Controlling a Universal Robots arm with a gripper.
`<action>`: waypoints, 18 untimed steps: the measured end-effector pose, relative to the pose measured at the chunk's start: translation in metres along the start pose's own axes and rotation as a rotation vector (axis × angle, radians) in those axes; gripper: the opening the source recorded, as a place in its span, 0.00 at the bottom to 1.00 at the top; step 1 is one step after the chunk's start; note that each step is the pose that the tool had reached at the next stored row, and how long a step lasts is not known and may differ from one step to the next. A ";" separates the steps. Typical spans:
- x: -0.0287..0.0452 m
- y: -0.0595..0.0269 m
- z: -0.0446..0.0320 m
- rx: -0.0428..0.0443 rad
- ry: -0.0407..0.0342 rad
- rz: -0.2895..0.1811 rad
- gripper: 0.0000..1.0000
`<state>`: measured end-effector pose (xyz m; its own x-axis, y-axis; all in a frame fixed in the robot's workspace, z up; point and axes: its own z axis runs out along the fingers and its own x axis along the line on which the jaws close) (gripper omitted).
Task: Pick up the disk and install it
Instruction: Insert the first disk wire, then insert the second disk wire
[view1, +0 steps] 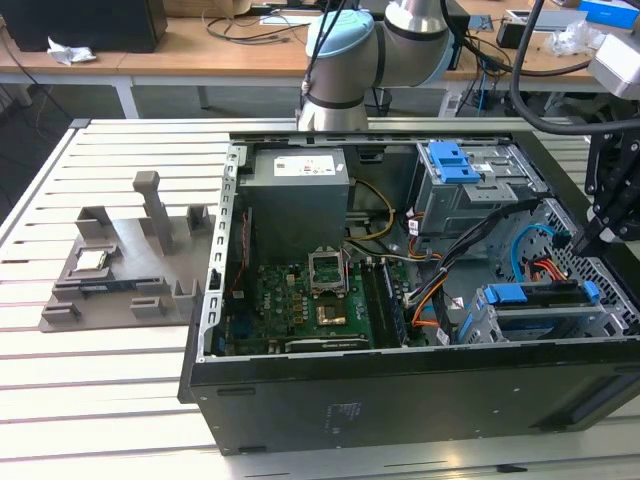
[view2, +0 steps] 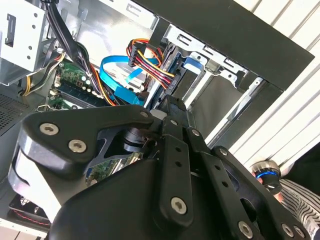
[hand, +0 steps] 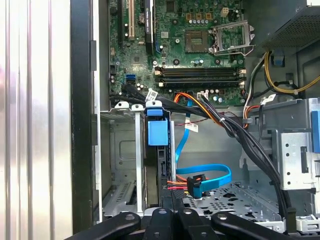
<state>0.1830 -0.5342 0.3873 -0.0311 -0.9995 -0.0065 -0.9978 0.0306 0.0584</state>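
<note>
Disk (hand: 157, 131) stands on edge in a slot of the metal drive cage (hand: 122, 165), at a corner of the open computer case (view1: 400, 400). Its blue carrier end faces the motherboard (hand: 200, 40). My hand (hand: 173, 220) hangs at the disk's outer end, in line with it. I cannot tell whether it grips the disk. The case lies on the slatted bench (view1: 100, 400).
</note>
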 end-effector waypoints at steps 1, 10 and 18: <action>0.0000 0.0000 0.0000 0.0000 0.0000 0.000 0.11; 0.0000 0.0000 -0.0004 0.0000 0.0001 0.000 0.29; -0.0102 0.0015 -0.0062 0.0009 0.0071 0.000 0.36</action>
<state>0.1822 -0.5241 0.3937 -0.0311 -0.9995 0.0006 -0.9979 0.0311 0.0576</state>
